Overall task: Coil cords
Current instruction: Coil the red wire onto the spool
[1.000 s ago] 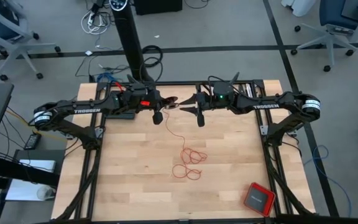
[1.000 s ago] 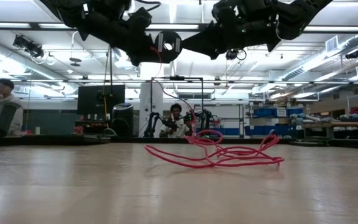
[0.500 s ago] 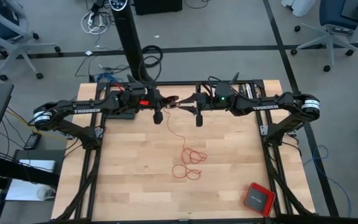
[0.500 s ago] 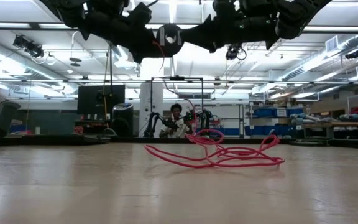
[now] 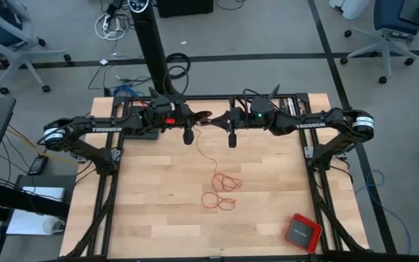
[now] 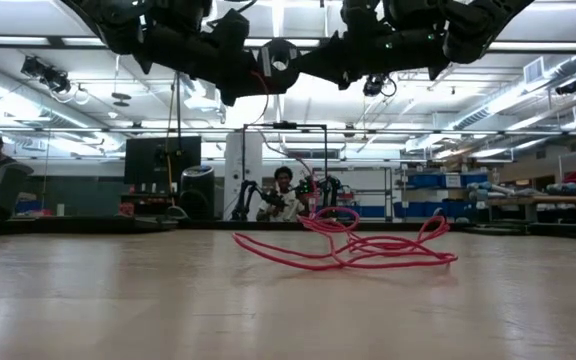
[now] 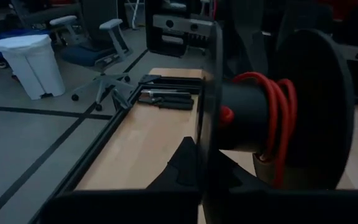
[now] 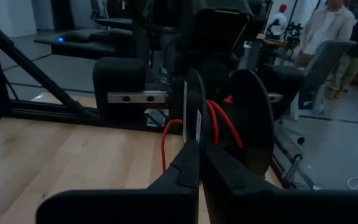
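Both arms meet high over the far middle of the table, and the move to come turns on how the red cord (image 5: pixel 220 191) runs between spool and tabletop. The left gripper (image 5: pixel 192 121) is clenched on a dark spool (image 7: pixel 272 118), whose core already carries several red turns; the spool's axis lies roughly level, across the line from one gripper to the other. The right gripper (image 5: pixel 220 122) sits just beside it at about 3 o'clock in the overhead view, its fingers (image 8: pixel 191 168) pressed shut right at the near flange of the spool. Whether they actually pinch the strand or only close against the disc's edge I cannot tell, though the cord passes close by them. From the spool a single thin strand drops toward 6 o'clock, down to the loose loops lying on the table (image 5: pixel 151 218) near its centre, well apart from both grippers. Seen from table height, those loops (image 6: pixel 368 245) lie flat, with one strand rising to the spool overhead. The slack therefore lies straight below and toward 6 o'clock of the tool, and most of the cord is not yet wound; in my judgement the right gripper, shut at the spool's flange, is the one placed to take the spool next.
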Action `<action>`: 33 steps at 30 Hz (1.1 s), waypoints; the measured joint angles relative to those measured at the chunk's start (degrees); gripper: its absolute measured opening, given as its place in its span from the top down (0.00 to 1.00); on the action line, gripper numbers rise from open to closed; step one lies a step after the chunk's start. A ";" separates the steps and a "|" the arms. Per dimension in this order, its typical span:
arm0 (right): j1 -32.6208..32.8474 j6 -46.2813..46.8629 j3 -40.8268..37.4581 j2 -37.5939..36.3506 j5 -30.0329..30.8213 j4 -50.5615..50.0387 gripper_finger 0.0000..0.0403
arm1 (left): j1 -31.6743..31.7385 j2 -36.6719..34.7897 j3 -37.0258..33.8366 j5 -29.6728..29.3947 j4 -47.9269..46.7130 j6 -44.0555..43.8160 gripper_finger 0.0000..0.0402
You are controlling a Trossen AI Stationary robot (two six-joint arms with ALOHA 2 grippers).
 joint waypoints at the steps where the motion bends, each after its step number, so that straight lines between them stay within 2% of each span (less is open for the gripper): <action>1: -0.08 0.05 0.00 0.00 -0.09 -0.19 0.99 | -0.01 -0.27 0.00 -0.04 -0.69 0.21 1.00; 5: -0.18 0.28 0.02 0.02 0.02 -0.66 0.99 | -0.05 -0.49 0.13 -2.25 -2.75 1.65 0.94; 12: -0.63 0.28 0.02 0.00 0.99 -3.66 1.00 | 0.15 -0.59 0.00 -7.42 -4.60 3.07 0.70; 15: -1.70 0.30 0.02 -0.13 0.96 -5.45 1.00 | 0.71 -1.41 0.00 -9.12 -6.12 3.73 0.64; 22: -4.31 0.37 0.02 -0.33 -1.28 -10.00 1.00 | 2.36 -3.82 0.01 -10.29 -9.43 3.79 0.62; 29: -4.78 -0.96 0.02 -0.33 -5.48 -11.87 1.00 | 2.36 -3.79 0.00 -10.18 -8.69 0.48 0.62; 33: -4.73 -0.79 0.02 -0.35 -5.73 -11.89 1.00 | 2.17 -3.79 0.00 -9.20 -8.54 -0.61 0.62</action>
